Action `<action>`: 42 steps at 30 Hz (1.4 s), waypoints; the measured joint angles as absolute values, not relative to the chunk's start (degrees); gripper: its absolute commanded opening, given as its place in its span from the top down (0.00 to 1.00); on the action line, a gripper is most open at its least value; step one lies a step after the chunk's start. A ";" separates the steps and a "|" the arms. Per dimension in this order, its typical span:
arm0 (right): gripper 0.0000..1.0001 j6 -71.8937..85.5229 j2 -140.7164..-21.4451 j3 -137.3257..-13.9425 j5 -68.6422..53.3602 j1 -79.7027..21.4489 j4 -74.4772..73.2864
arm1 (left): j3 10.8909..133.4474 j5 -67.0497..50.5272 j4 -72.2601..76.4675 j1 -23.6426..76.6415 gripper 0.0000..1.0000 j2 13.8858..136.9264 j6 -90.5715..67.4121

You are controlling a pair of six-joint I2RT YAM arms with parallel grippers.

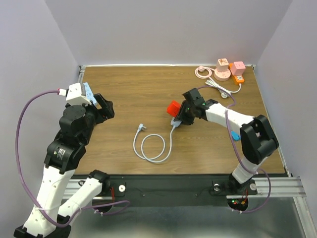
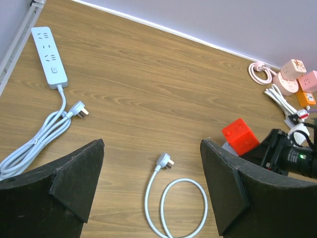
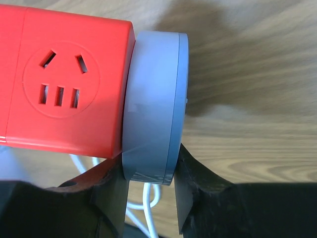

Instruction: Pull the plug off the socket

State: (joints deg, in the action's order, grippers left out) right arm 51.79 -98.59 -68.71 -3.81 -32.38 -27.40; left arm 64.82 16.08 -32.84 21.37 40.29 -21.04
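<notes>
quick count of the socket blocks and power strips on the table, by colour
red: 1, cube socket
pink: 2, left pink cube and right pink cube
orange: 1, small orange block
white: 1, power strip
total: 5

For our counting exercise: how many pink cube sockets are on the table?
2. One pink cube socket stands by a round pink base in the far right corner; the other stands just right of it. None seems hidden.
</notes>
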 measured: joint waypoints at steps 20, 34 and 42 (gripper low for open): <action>0.40 73.10 -92.99 -36.93 -25.19 -31.20 21.15 | 61.28 13.30 -29.45 21.26 0.10 41.82 -21.19; 0.24 63.61 -78.54 -37.67 -25.98 -31.24 -6.13 | 57.65 10.81 -27.31 21.23 0.17 42.04 -22.24; 0.19 53.41 -70.78 -51.42 -16.95 -31.24 -29.23 | 46.92 -7.97 -15.44 21.15 1.00 45.93 -25.98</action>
State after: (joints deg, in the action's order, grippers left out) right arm 53.41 -70.78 -51.42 -16.95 -31.24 -29.23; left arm 46.92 -7.97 -15.44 21.15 45.93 -25.98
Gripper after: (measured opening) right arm 0.795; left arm 0.059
